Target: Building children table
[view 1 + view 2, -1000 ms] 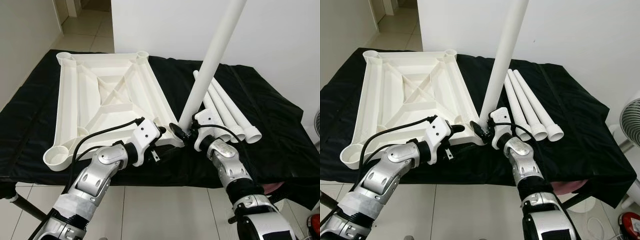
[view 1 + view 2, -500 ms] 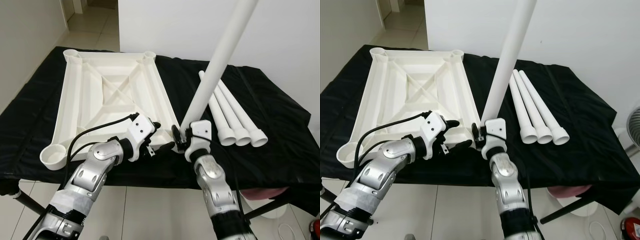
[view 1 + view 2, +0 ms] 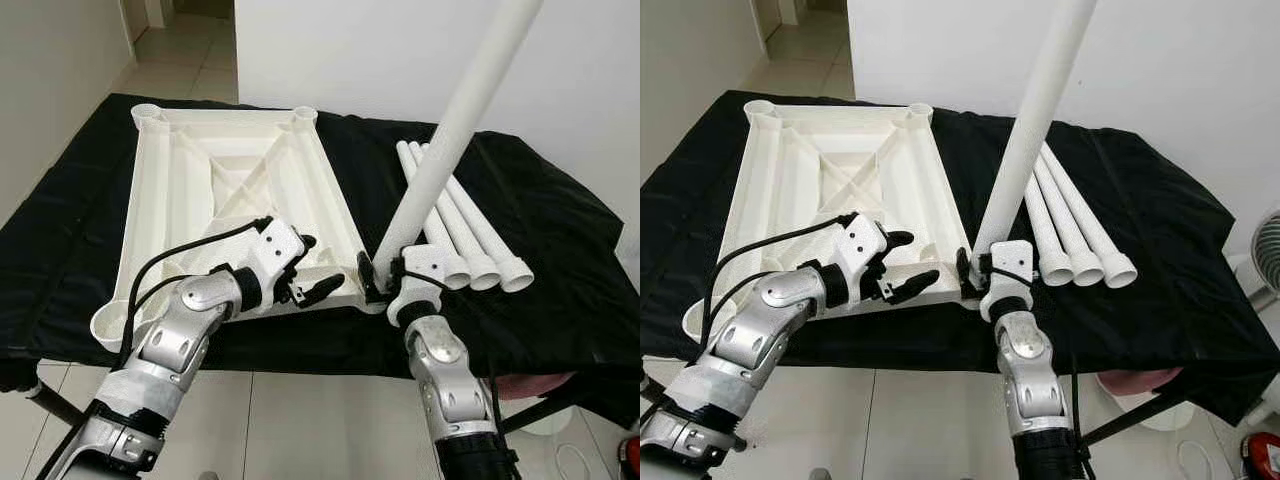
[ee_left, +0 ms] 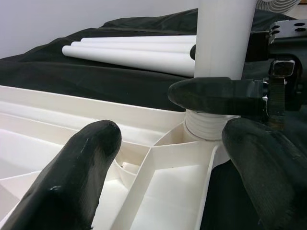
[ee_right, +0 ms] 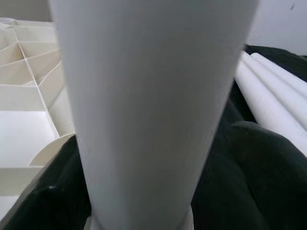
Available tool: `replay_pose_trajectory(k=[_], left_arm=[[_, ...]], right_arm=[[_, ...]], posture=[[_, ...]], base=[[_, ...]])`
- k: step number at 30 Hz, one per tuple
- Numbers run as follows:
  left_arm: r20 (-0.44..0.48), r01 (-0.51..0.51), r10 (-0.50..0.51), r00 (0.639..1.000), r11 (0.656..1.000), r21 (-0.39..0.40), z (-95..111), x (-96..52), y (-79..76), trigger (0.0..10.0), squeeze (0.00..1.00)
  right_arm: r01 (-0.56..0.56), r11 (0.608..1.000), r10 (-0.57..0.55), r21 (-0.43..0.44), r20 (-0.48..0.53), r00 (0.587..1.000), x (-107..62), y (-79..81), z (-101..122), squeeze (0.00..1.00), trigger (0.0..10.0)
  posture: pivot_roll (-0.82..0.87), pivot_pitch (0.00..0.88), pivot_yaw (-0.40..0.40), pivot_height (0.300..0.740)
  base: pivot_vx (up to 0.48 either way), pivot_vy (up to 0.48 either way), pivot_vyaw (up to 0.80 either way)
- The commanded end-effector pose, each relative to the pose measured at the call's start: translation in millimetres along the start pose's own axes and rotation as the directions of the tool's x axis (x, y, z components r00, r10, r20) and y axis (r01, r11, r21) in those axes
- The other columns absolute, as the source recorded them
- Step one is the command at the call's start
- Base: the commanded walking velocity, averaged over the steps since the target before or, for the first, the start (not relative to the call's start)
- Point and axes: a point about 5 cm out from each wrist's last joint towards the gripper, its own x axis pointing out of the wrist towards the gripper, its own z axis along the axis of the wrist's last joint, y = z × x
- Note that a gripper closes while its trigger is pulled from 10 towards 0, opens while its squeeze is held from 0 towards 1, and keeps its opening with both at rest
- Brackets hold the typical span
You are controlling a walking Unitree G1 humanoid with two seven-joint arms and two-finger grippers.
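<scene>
A: What is on the cloth (image 3: pixel 560 215)?

B: A white plastic tabletop (image 3: pixel 215 190) lies upside down on a black, wrinkled cloth over a table. Its underside is smooth and glossy, with raised ribs that cross in an X at the middle, and a round socket at each corner.

A: And the legs?

B: Three loose legs (image 3: pixel 470 235) lie side by side to the right of the tabletop. They are plain white tubes with a matte, faintly grainy skin and a wider collar at the near end. The fourth leg (image 3: pixel 1035 125) stands tilted, its ribbed foot at the near right corner socket (image 4: pixel 207 125).

A: The grippers?

B: The right gripper (image 3: pixel 978 268) pinches the standing leg just above that socket, its black rubbery fingers on either side of the tube. The left gripper (image 3: pixel 315 268) is spread wide over the tabletop's near edge, just left of the socket, holding nothing.

A: Any writing?

B: None that I can read.
</scene>
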Motion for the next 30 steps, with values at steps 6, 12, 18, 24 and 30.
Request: replay_pose_trajectory(k=[6,12,18,24,30], left_arm=[[-0.004,0.037,-0.037,0.999,0.999,-0.001,-0.8,2.7,-5.7,10.0,0.00],[0.010,0.111,-0.111,0.994,0.994,0.001,-3.0,6.8,-28.0,10.0,0.00],[0.012,0.152,-0.152,0.988,0.988,-0.018,-2.9,9.8,-39.3,10.0,0.00],[0.006,0.155,-0.155,0.988,0.988,-0.016,-2.7,9.0,-38.0,10.0,0.00],[-0.002,0.143,-0.143,0.990,0.989,-0.033,-2.6,9.2,-34.6,10.0,0.00]], right_arm=[[-0.266,0.963,0.267,0.036,-0.020,0.964,13.4,5.6,-1.4,0.00,10.0],[-0.437,0.898,0.435,-0.054,-0.038,0.899,27.1,-7.8,-0.1,0.00,10.0],[-0.562,0.821,0.554,-0.101,-0.097,0.827,37.0,-16.4,-0.8,0.00,10.0],[-0.596,0.795,0.581,-0.111,-0.144,0.801,41.4,-22.9,-3.6,0.00,10.0],[-0.626,0.775,0.609,-0.085,-0.163,0.776,41.5,-26.8,-8.9,0.00,0.0]], posture=[[-0.04,0.000,-0.065,0.740],[-0.03,0.000,-0.071,0.740],[-0.03,0.000,-0.074,0.740],[-0.02,0.000,-0.074,0.740],[-0.02,0.000,-0.072,0.740]], base=[[0.000,0.000,0.00],[0.000,0.000,0.00],[0.000,0.000,0.00],[0.000,0.000,0.00],[0.000,0.000,0.00]])
